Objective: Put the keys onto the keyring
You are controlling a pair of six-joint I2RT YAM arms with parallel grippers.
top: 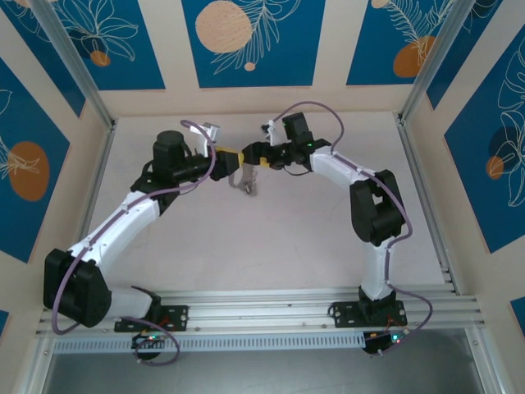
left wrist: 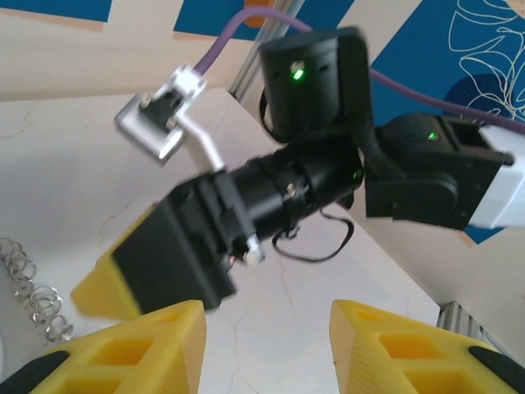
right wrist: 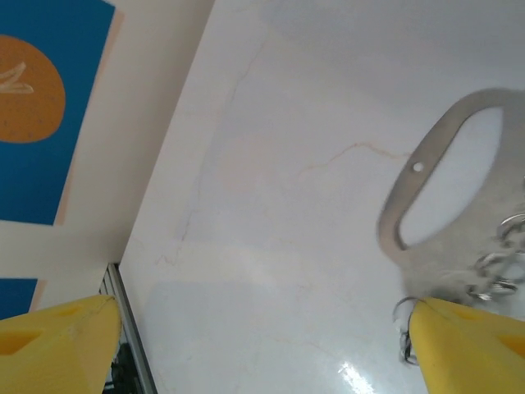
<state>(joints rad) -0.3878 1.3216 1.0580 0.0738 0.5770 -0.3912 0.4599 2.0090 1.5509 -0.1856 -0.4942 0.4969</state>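
Right wrist: one grey-tan oval keyring

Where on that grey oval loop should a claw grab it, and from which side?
Probably the bare long side of the keyring, coming in from the side away from its silvery rings. That band is smooth and flat, with an open slot behind it, while the ring side is cluttered.

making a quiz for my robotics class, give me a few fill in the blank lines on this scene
1. The keyring is a grey-tan oval loop fringed with small ___ rings.
2. The right gripper has its jaws wide ___.
3. The left gripper has fingers coloured ___.
Missing words: silvery; open; yellow.
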